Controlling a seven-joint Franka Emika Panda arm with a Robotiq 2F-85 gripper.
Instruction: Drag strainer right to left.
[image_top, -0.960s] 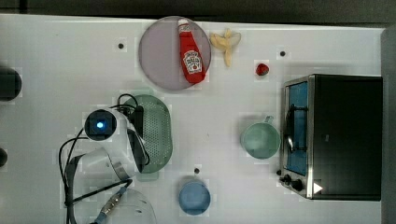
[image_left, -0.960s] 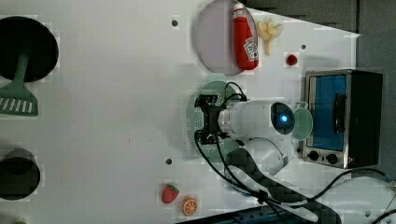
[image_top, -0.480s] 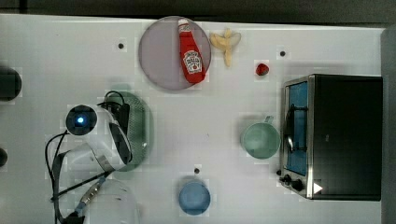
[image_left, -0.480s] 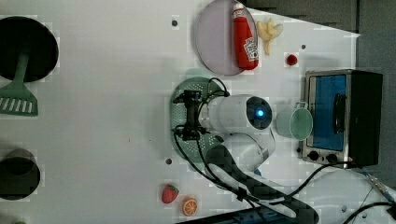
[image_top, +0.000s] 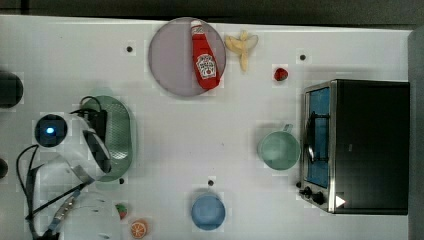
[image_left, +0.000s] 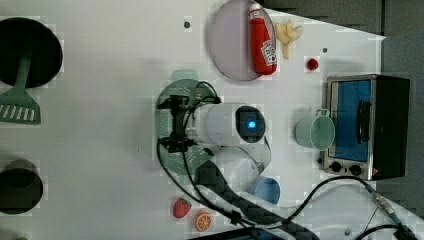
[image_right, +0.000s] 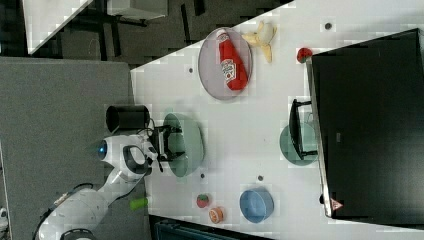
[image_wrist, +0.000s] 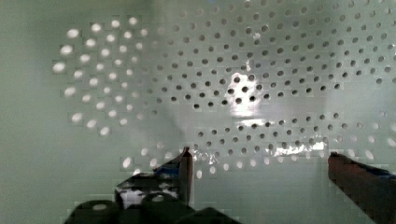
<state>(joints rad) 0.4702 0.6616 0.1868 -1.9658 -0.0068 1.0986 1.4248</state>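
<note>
Gripper sits spread wide, gripping nothing, down inside the strainer at the top view's left side of the table; risk: fingers ride up the perforated wall and slip out, or tip it, mid-drag.

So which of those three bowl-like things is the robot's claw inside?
The pale green strainer full of small holes; the claw sits open in its bowl. The green mug and blue bowl stand apart, untouched.
</note>
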